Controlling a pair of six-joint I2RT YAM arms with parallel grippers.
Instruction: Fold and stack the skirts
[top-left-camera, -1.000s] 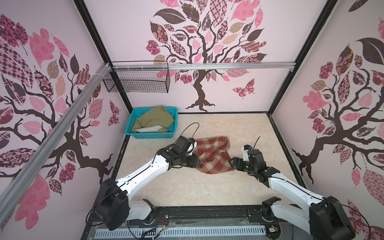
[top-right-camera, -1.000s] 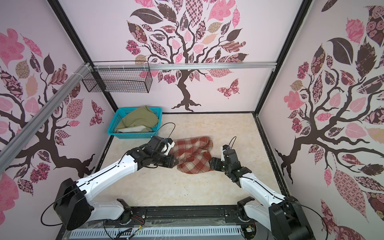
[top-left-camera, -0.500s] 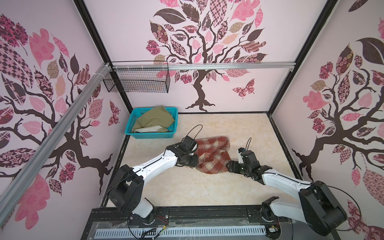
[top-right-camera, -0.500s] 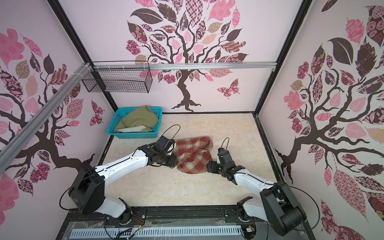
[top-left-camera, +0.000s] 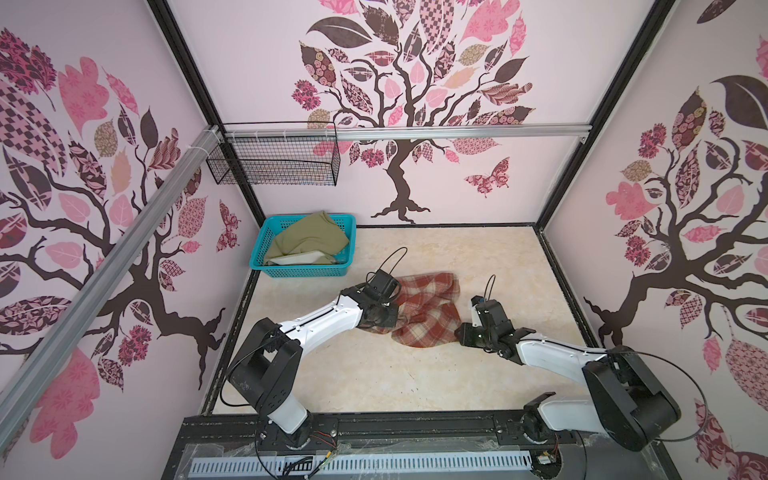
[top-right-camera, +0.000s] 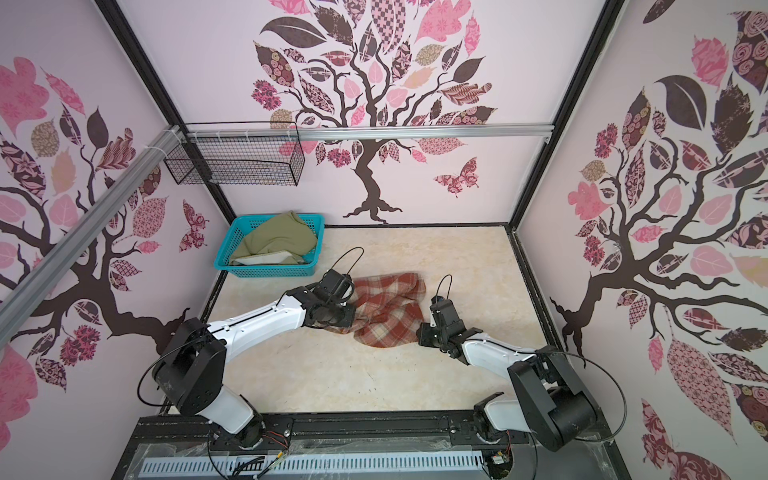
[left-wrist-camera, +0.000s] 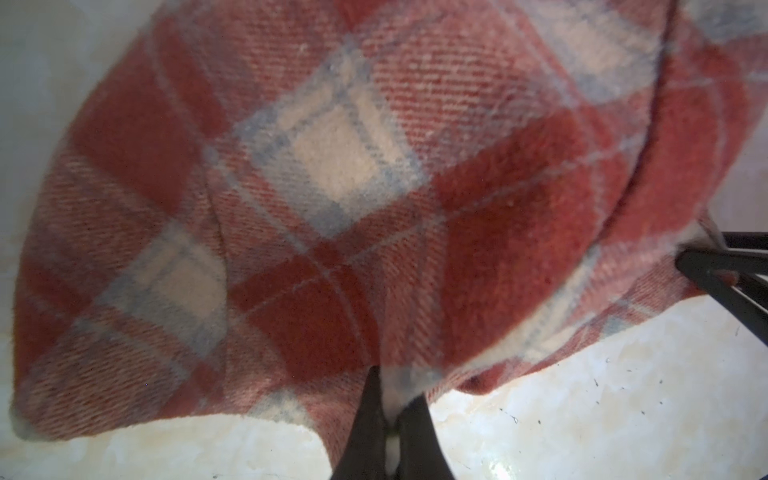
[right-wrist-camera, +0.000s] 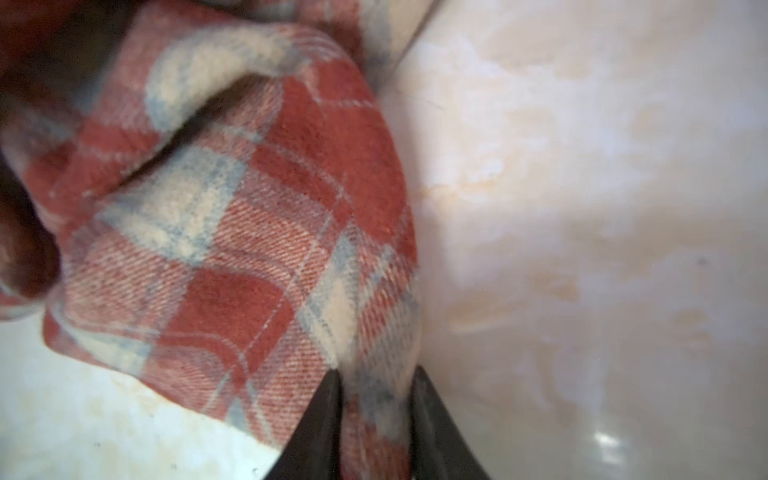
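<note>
Between the jaws of the left gripper (left-wrist-camera: 392, 397): edge of the plaid skirt (left-wrist-camera: 332, 187), jaws clenched tight on a thin bit of cloth. The rest of the skirt spreads out ahead of those jaws, with bare table (left-wrist-camera: 582, 415) just beside them. Off to one side of the left jaws, the right gripper's dark fingers (left-wrist-camera: 723, 270) touch the skirt's other edge. Right gripper (right-wrist-camera: 376, 382) jaws are closing on a thicker fold of the same skirt, cloth bunched up between them, bare table right beside.

Both top views: both grippers sit low at the table. The left gripper (top-left-camera: 390, 320) and right gripper (top-left-camera: 461, 332) are on opposite edges of the skirt. It lies crumpled on the table between the two sets of jaws.

Beyond the left jaws and well apart from them, a blue basket (top-left-camera: 303, 272) stands in the back corner. The green skirt (top-left-camera: 309, 241) is heaped in it, pale lining showing along the near side. Farther still, above the blue basket, a wire basket (top-left-camera: 274, 166) hangs on the wall rail.
</note>
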